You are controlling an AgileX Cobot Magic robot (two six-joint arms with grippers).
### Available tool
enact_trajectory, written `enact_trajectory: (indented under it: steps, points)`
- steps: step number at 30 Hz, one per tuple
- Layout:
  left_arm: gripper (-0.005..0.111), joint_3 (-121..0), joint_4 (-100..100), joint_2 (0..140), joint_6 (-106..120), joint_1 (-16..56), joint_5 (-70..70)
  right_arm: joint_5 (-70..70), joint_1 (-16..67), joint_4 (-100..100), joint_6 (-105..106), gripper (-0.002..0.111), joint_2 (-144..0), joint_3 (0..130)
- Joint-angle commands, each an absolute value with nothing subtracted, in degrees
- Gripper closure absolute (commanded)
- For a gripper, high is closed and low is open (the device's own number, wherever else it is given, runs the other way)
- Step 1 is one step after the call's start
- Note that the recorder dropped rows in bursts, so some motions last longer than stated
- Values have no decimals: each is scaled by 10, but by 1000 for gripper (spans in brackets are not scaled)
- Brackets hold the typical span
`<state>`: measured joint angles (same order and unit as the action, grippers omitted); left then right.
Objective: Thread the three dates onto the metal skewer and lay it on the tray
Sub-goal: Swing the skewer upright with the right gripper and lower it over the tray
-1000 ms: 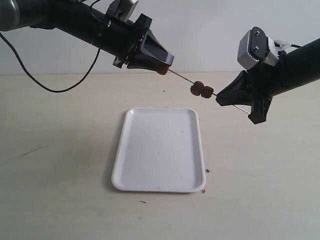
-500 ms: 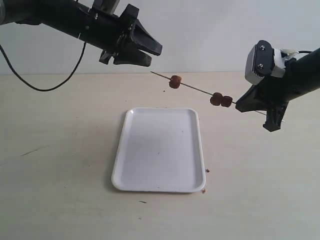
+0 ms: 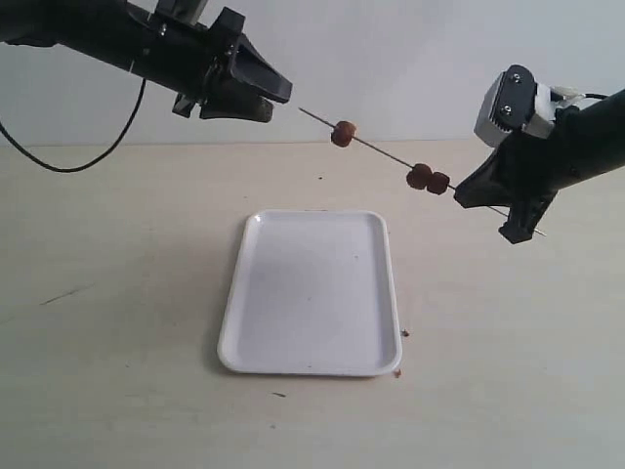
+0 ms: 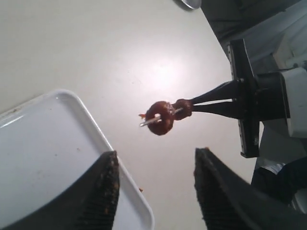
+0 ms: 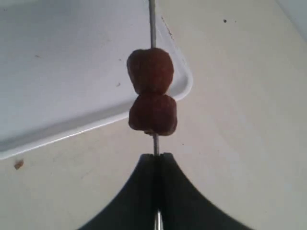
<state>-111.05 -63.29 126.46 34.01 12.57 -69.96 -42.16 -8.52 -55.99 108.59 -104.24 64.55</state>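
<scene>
Pale tabletop (image 3: 117, 342) under a plain wall (image 3: 410, 59), and the metal skewer (image 3: 383, 154) is loaded. A pair of dates (image 3: 429, 180) sits just ahead of the right gripper (image 3: 457, 193), whose fingers (image 5: 129, 206) are pressed together on the rod's rear end. The lone date (image 3: 342, 134) rides farther out, near the free tip. Left gripper (image 3: 281, 106) hangs just beyond that tip, fingers (image 4: 103, 191) spread, nothing between them, touching nothing. Threading looks done to me, so laying the skewer down is the step in hand. The tray (image 3: 311, 372) lies on the table below the span between the two sets of fingertips. Next move, by my reckoning: the right arm swings the tilted skewer nearly upright over the tray, free tip pointing down into it, fingers still shut on the rod.
</scene>
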Motion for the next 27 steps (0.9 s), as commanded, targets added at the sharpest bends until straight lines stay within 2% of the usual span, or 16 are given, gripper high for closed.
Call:
enact_trajectory:
  steps: [1, 3, 4, 9, 13, 20, 24, 27]
  points:
    - [78, -1114, -636, 1256, 349, 106, -700, -421, -87, -602, 1035, 108, -1041, 644]
    - [101, -1114, -626, 1256, 352, 101, -700, -421, -87, -634, 963, 108, -1041, 644]
    - [106, -1114, -619, 1256, 356, 100, -700, -421, -87, -643, 918, 108, -1041, 644]
    - [107, -1094, -606, 1248, 366, 101, -689, -460, -87, -632, 699, 108, -1041, 644]
    - [107, -1027, -606, 1213, 397, 106, -631, -487, -69, -697, 669, 108, -1041, 615]
    - [107, -851, -607, 1115, 466, 106, -508, -395, 46, -887, 703, 108, -1041, 508]
    - [107, -740, -635, 1044, 530, 112, -392, -378, 107, -933, 671, 108, -1041, 491]
    - [107, -664, -649, 996, 596, 127, -314, -313, 158, -957, 630, 108, -1041, 491]
